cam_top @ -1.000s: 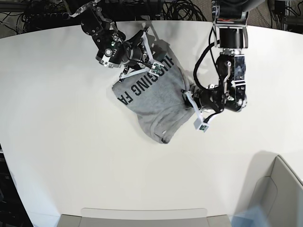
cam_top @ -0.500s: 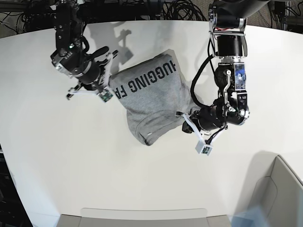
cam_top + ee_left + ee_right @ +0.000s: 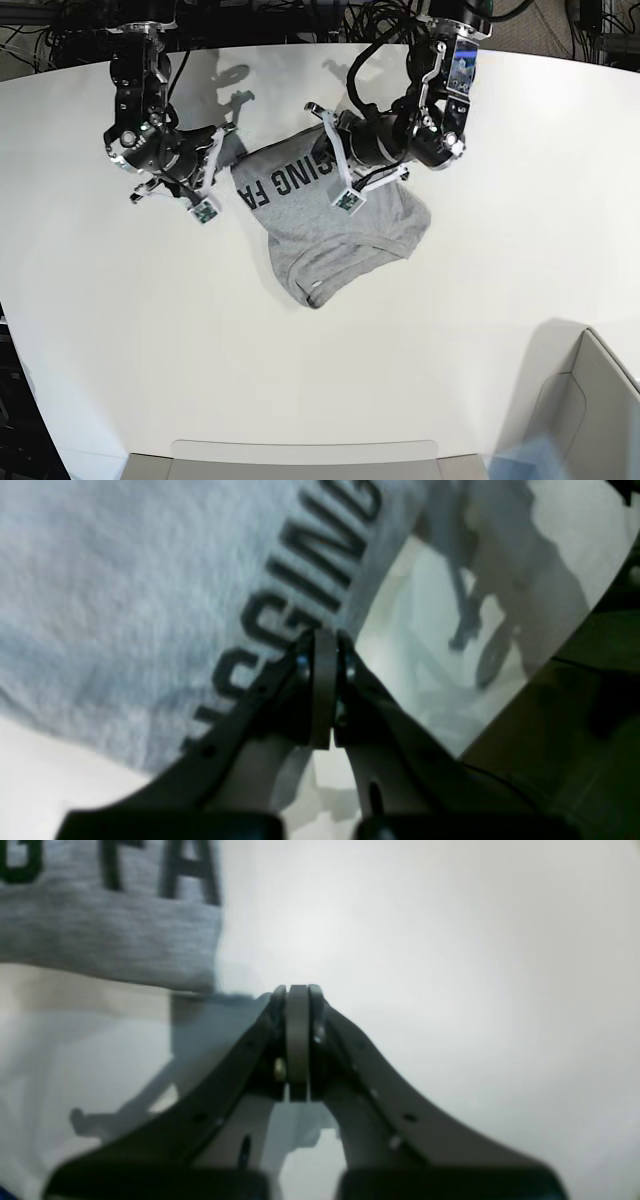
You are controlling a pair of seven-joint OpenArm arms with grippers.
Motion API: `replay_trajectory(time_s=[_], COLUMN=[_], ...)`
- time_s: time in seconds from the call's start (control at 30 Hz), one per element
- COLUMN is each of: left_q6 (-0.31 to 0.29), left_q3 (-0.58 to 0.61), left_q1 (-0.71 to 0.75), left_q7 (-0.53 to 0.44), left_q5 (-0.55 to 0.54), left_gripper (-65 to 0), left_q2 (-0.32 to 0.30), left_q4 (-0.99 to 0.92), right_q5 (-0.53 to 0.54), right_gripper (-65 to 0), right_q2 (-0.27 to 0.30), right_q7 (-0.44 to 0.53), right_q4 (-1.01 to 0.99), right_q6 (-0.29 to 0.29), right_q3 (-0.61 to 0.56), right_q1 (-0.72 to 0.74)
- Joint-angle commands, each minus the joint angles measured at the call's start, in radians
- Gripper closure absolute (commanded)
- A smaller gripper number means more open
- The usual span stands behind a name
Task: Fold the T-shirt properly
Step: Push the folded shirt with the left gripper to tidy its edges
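While both arms hang over the white tabletop (image 3: 500, 330), the T-shirt (image 3: 330, 235) lies bunched near the far middle of it, lettering side up, partly gathered into a rough, lopsided bundle rather than a flat rectangle.

Left gripper (image 3: 322, 645): jaws pressed together, tip over the printed edge of the cloth. From the left wrist view I see no fabric between the jaws, so it reads as clenched on nothing (blur makes this less than certain). In the base view the left gripper (image 3: 335, 150) sits above the shirt's far edge.

Right gripper (image 3: 297, 995): jaws clenched, empty, over bare tabletop just beside the shirt's corner where the letters "FA" end. In the base view it (image 3: 222, 150) is at the shirt's edge, not gripping it.

Progress, as judged: early to middle. The shirt is doubled over itself unevenly; a hem or neckline curve shows at the near lobe, edges do not line up, sleeves cannot be told apart. Left to do: flatten, square the edges, make clean folds.
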Motion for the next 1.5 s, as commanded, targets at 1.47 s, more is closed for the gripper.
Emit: replay_trajectory(time_s=[1.47], left_q6=[0.004], left_q3=[-0.275], left_q1=[-0.024], left_q7=[-0.851], left_q5=[-0.003], left_gripper=[0.0], left_q2=[0.113], left_q4=[-0.600], right_q5=[-0.030], right_gripper=[0.0], right_q2=[0.010], right_q7=[0.022], right_q4=[0.237], right_q6=[0.013], right_q3=[0.349], right_q1=[-0.181])
